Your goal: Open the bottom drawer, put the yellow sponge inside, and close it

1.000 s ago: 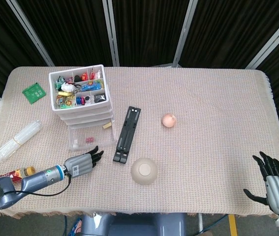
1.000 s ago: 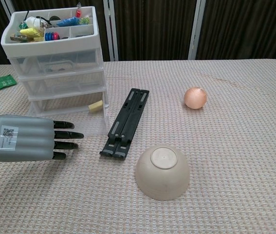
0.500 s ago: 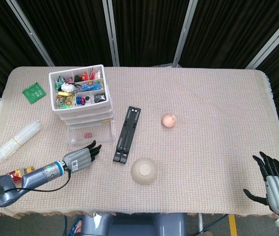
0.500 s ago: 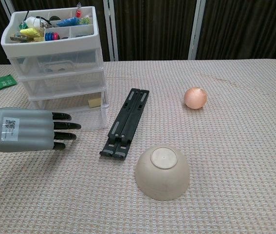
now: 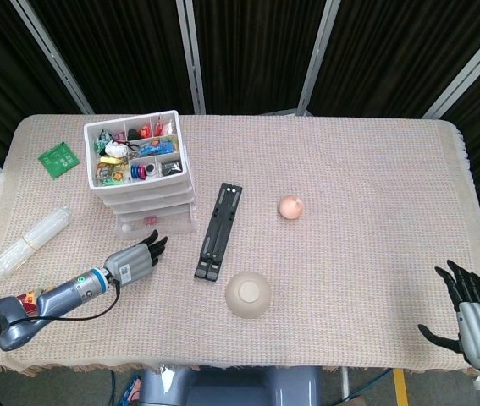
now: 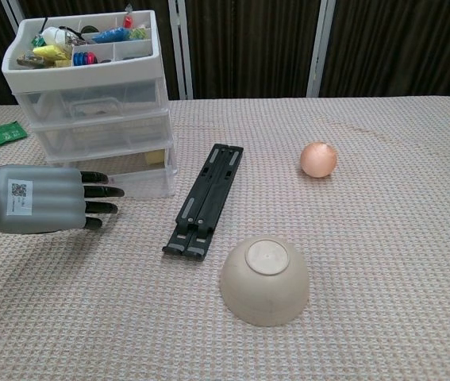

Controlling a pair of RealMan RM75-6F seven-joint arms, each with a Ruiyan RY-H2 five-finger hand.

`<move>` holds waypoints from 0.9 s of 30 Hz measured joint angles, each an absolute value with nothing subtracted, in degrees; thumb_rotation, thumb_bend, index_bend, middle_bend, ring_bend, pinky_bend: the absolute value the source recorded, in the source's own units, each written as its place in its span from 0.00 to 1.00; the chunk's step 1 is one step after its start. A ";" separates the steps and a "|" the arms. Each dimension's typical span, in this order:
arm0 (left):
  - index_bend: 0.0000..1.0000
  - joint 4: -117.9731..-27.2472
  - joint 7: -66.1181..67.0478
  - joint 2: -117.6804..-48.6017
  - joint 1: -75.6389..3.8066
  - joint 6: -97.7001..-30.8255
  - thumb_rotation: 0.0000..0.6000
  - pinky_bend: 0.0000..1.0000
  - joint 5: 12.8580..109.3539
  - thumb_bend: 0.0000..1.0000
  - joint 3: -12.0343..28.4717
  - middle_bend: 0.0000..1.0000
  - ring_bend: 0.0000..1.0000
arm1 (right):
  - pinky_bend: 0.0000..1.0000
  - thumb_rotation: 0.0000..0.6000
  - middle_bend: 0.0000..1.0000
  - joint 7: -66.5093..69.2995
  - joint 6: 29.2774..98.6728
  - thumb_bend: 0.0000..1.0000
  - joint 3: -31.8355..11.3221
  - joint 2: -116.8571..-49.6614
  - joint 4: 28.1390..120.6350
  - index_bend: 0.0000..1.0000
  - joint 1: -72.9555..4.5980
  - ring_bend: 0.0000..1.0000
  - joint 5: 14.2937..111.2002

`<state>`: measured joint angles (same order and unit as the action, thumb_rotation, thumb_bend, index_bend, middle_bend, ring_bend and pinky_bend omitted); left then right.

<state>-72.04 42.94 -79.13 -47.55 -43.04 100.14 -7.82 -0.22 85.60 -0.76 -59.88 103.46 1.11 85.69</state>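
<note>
chest view: yellow sponge (image 6: 154, 159) inside bottom drawer (image 6: 133, 181); left hand (image 6: 38, 209) touching front.

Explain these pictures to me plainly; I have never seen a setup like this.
This is a two-armed robot at a cloth-covered table. One picture looks down from its head, the other looks forward from its chest.

Its left hand, grey with dark fingers, is flat with fingers outstretched toward the front of the bottom drawer of a white drawer unit. A yellow sponge shows through the drawer's clear front. The right hand waits at the table's near corner. Neither hand holds anything.

Also on the cloth: a black folding stand, an upturned beige bowl, a small peach-coloured ball, a clear plastic bottle and a green packet.
</note>
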 measured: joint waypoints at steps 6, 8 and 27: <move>0.32 -71.39 43.68 -79.81 -47.54 -42.39 1.00 0.13 99.18 0.50 -7.24 0.13 0.03 | 0.00 1.00 0.00 0.03 85.73 0.06 -0.83 -59.88 103.37 0.11 1.15 0.00 85.72; 0.32 -71.11 43.82 -79.87 -47.53 -42.18 1.00 0.13 98.71 0.50 -7.02 0.13 0.03 | 0.00 1.00 0.00 0.11 85.81 0.06 -0.85 -59.89 103.37 0.11 1.16 0.00 85.77; 0.32 -65.70 45.98 -81.81 -46.95 -39.69 1.00 0.13 91.44 0.50 -3.62 0.13 0.03 | 0.00 1.00 0.00 0.17 85.87 0.06 -1.09 -59.90 103.40 0.11 1.26 0.00 85.21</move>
<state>-65.70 45.98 -81.81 -46.95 -39.69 91.44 -3.62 0.17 85.87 -1.09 -59.90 103.40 1.26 85.21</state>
